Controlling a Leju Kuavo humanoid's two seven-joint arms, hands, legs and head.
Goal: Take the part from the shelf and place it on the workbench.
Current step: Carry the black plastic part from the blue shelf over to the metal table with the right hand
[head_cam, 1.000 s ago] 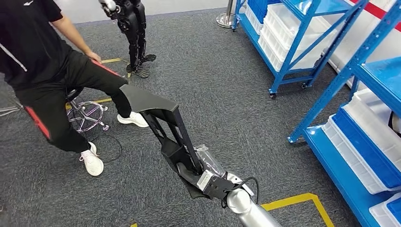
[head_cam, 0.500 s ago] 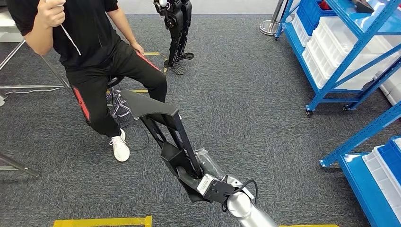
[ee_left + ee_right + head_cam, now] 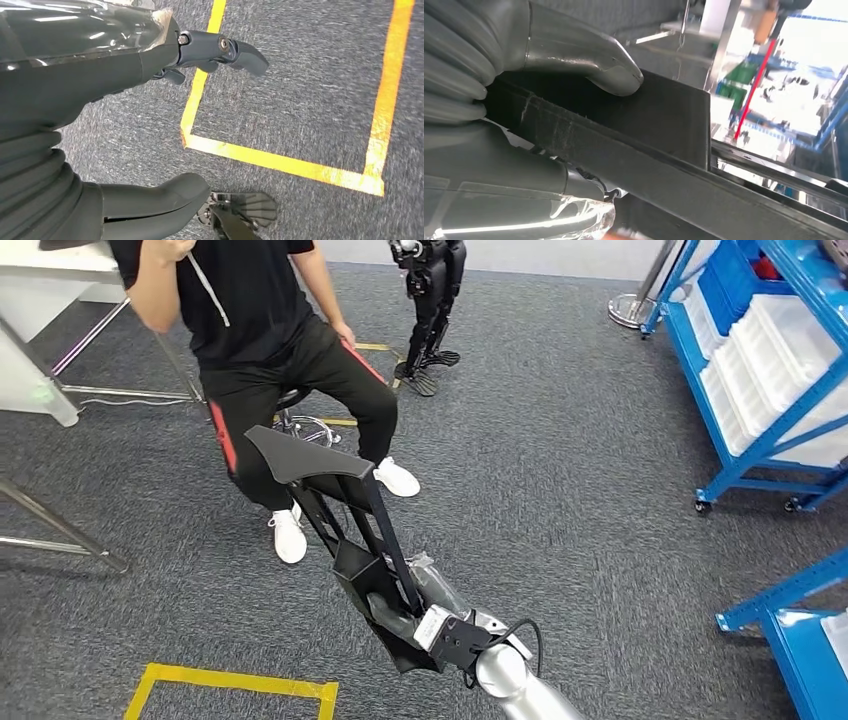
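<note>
I see one grey carpeted floor (image 3: pixel 560 470) across the frame, two blue metal shelf racks with white bins (image 3: pixel 770 370) at the right edge, and one white table (image 3: pixel 45 300) in the upper left corner, which I judge to be the workbench. One person in black clothes (image 3: pixel 265 330) sits on a stool between me and that table. One long black angular plastic part (image 3: pixel 345 530) runs from lower centre up towards the middle, off the shelf and carried in the air. My right hand (image 3: pixel 425 605) is clamped around its lower end, thumb pressed on the flat face in the right wrist view. My left hand (image 3: pixel 125 65) hangs over yellow floor tape (image 3: pixel 280 162), fingers apart, holding nothing. To do this carry well I'd hold the grip firm, keep the part's far end clear of the seated person, and approach the table squarely.
</note>
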